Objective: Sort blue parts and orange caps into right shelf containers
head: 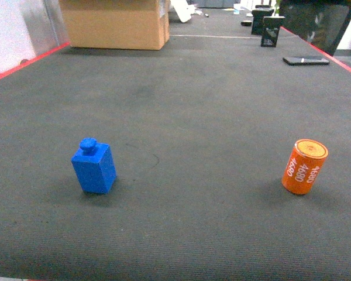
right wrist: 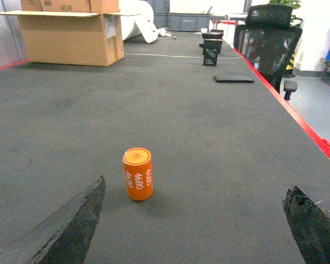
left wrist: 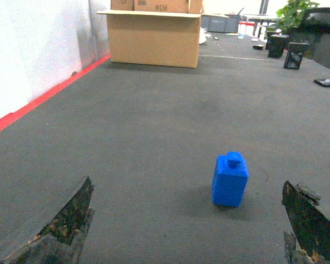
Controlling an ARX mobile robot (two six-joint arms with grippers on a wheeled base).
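Observation:
A blue part (head: 94,167), a small block with a round knob on top, stands upright on the dark mat at the left. In the left wrist view the blue part (left wrist: 230,180) stands ahead of my left gripper (left wrist: 188,190), which is open and holds nothing. An orange cap (head: 305,166), a short cylinder printed "4680", stands at the right. From the right wrist the orange cap (right wrist: 137,174) appears ahead and toward the left finger of my open, empty right gripper (right wrist: 196,197). Neither gripper shows in the head view. The right shelf containers are out of view.
A large cardboard box (head: 116,22) stands at the far left of the mat. Black stands (head: 272,30) and a flat black device (head: 306,60) lie far right. Red tape (head: 27,63) edges the mat. An office chair (right wrist: 268,44) stands beyond the right edge.

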